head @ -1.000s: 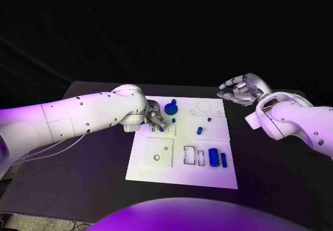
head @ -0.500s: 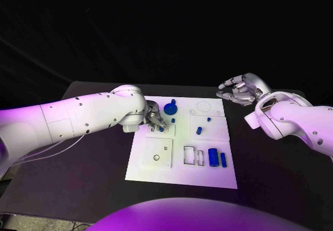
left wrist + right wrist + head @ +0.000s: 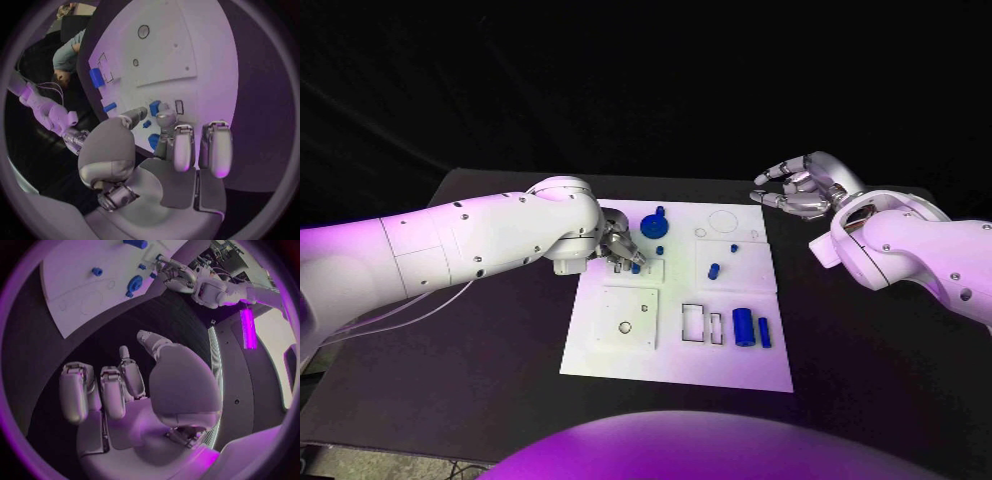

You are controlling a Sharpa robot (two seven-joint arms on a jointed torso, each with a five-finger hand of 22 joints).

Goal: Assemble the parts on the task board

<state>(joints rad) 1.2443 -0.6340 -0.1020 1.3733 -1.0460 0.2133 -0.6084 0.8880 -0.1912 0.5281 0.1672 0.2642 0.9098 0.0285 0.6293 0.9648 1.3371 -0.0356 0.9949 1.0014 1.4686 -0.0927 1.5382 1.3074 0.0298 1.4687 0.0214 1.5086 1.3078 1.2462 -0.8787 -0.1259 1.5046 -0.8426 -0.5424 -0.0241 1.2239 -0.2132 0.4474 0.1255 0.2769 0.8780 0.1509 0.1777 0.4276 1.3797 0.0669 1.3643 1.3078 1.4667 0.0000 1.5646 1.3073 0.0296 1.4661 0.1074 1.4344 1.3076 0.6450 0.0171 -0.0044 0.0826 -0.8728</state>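
**Left hand over the board, right hand idle beside it**

Head view: the white task board [image 3: 678, 310] lies in the middle of the black table [image 3: 488, 350]. The left hand [image 3: 620, 244] reaches in from the left edge over the board's upper left part, fingers curled down at a small blue part [image 3: 635, 266]; whether it grips that part cannot be told here. Just above sits a round blue part [image 3: 656, 226], a small blue peg [image 3: 714, 270] lies at the board's centre, and two blue cylinders [image 3: 744, 327] lie in the lower right. The right hand [image 3: 795, 190] hangs off the board's upper right corner — fingers loosely apart, holding nothing.

Left wrist view: small blue parts [image 3: 154, 108] on the board [image 3: 187, 55] show between and beyond the fingertips — a firm grip is still unclear.

Right wrist view: the right hand [image 3: 125, 390] shows its empty palm over dark table, the board [image 3: 81, 280] well apart.
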